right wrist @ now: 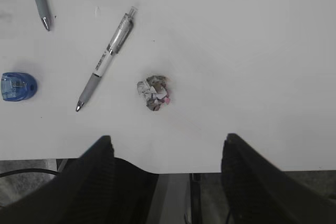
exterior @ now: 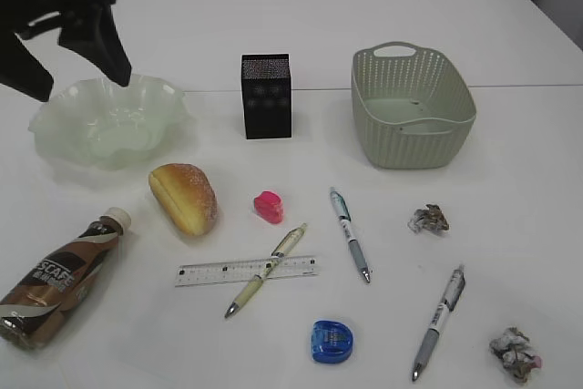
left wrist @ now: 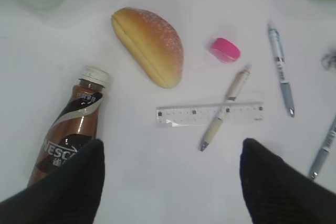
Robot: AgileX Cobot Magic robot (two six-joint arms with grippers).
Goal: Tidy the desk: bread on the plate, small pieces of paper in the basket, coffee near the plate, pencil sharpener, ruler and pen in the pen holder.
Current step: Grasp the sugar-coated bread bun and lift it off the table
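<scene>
Broadly, the desk carries everything, none of it sorted yet. Toward the far edge, right of centre, stands the basket, nothing visible inside; the plate sits toward the far left, and the pen holder stands upright between them. Near the front-left corner the coffee lies on its side, cap pointing toward the plate. Just right of it lies the bread, close below the plate's rim. At mid-desk lies the ruler, with a cream pen crossing over it; two grey pens lie further right. A blue sharpener sits at the front edge, a pink one beside the bread. One paper ball lies below the basket, the other at the front-right corner.

The left gripper hangs above the desk's near left part (fingers spread wide, holding nothing). The right gripper hovers over the front edge, likewise spread and empty.
</scene>
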